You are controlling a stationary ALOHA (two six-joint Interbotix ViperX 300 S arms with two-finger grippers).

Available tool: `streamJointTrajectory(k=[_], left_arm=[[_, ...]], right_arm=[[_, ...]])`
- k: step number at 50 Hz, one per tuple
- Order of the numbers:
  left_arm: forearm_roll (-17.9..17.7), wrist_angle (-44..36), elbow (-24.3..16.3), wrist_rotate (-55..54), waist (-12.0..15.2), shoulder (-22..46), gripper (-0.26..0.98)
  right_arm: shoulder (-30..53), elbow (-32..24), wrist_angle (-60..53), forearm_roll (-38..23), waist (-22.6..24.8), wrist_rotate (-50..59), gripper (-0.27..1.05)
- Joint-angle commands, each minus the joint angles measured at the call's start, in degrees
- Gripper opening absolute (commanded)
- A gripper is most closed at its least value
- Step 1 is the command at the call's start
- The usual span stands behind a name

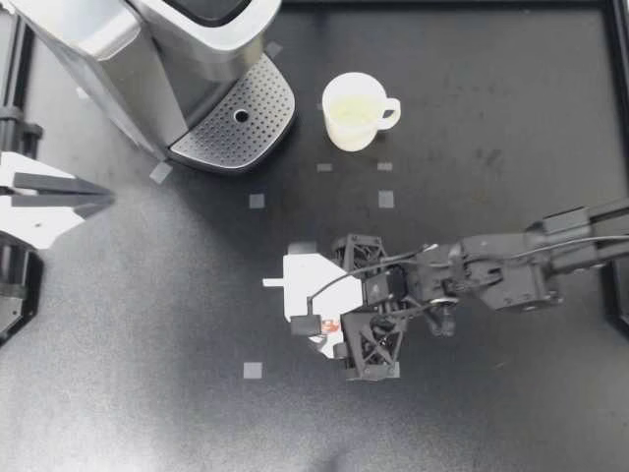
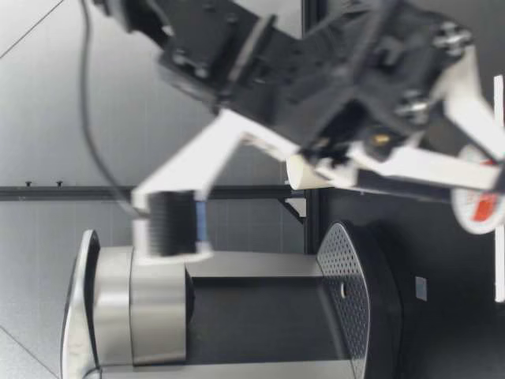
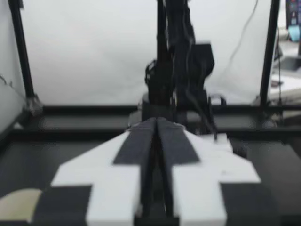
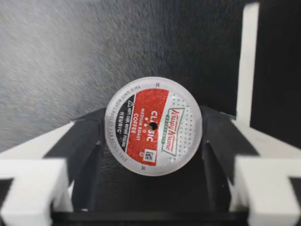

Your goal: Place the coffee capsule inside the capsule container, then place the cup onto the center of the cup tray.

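Observation:
The coffee capsule [image 4: 153, 126], with a white rim and a red and white lid, is held lid-up just above the dark table. My right gripper [image 1: 313, 315] comes in from the right and points down over it at the table's middle. Both black pads [image 4: 87, 136] touch the capsule's rim from opposite sides. From above only a sliver of the capsule [image 1: 330, 324] shows under the white fingers. The low view shows the capsule [image 2: 477, 207] held just above the table. The cream cup [image 1: 356, 110] stands upright beside the machine's perforated cup tray [image 1: 241, 118]. My left gripper [image 1: 74, 195] moves, shut, at the left edge.
The silver coffee machine [image 1: 147, 49] fills the far left corner, its tray jutting toward the cup. Small grey tape squares [image 1: 257, 201] dot the mat. A black frame rail [image 1: 614, 59] borders the right side.

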Motion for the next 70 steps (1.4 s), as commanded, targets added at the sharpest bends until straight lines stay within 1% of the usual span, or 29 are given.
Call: streamJointTrajectory(k=[1,6,7,13,18,21,23,27,33,36,38,41,45,49,55,56,57,63,66,70], left_arm=[[-0.5,0.9,-3.3,-0.1,0.5,2.9,0.11],[-1.5,6.3,-7.7,-0.1,1.1,6.8,0.11],[-1.6,8.9,-9.6,-0.1,1.4,8.1,0.11],[-1.6,20.7,-17.7,0.0,3.0,12.8,0.11],[-0.5,31.2,-24.5,0.4,4.7,16.0,0.11],[1.3,38.0,-28.7,0.4,5.6,17.8,0.11],[3.4,43.7,-32.3,0.2,5.7,19.1,0.11],[6.7,52.1,-38.1,-0.3,5.8,21.8,0.11],[11.2,63.9,-45.4,-1.1,5.7,27.6,0.11],[14.1,69.3,-48.5,-2.0,5.5,30.9,0.11],[16.3,72.4,-50.4,-2.9,5.0,33.1,0.11],[21.2,76.6,-53.5,-4.9,3.4,36.5,0.11],[29.1,80.3,-56.0,-8.3,0.9,39.2,0.11],[37.4,83.4,-57.0,-12.9,-2.1,41.4,0.11],[49.9,87.4,-56.2,-20.4,-6.5,44.5,0.11],[52.9,88.3,-55.8,-21.9,-7.5,45.4,0.11],[55.0,89.0,-55.5,-22.9,-8.1,46.1,0.11],[65.6,94.0,-53.3,-28.1,-10.6,50.3,0.11],[69.4,96.8,-52.6,-29.6,-11.3,52.5,0.11],[72.3,99.3,-51.8,-30.7,-11.4,54.7,0.11]], right_arm=[[-4.4,-1.1,0.4,0.2,-0.4,0.4,0.56],[-6.9,-0.7,0.4,0.2,-1.1,1.1,0.56],[-7.4,-0.5,0.4,0.2,-1.2,1.3,0.56],[-9.9,1.5,-0.3,0.2,-1.8,2.3,0.56],[-11.6,3.6,-2.6,0.2,-1.8,2.8,0.56],[-12.7,5.1,-4.8,0.2,-1.8,3.2,0.56],[-13.4,6.3,-6.4,0.2,-1.8,3.5,0.56],[-14.8,8.8,-10.1,0.2,-1.9,4.4,0.56],[-16.2,12.0,-13.7,0.2,-2.1,5.4,0.56],[-16.6,13.2,-15.0,0.2,-2.1,5.5,0.56],[-16.9,13.7,-15.5,0.2,-2.1,5.5,0.56],[-17.1,14.6,-15.6,0.3,-2.1,5.7,0.56],[-17.3,15.6,-15.9,0.6,-2.1,5.9,0.56],[-17.4,16.5,-16.3,0.6,-2.1,6.1,0.56],[-17.4,17.8,-17.5,0.5,-2.1,5.8,0.56],[-17.4,18.0,-17.8,0.6,-2.1,5.7,0.56],[-17.5,18.2,-18.1,0.5,-2.1,5.6,0.56],[-18.0,19.7,-19.8,0.5,-2.1,5.4,0.56],[-18.4,20.4,-20.5,0.5,-2.1,5.4,0.56],[-18.8,21.3,-21.4,0.5,-2.1,5.6,0.56]])
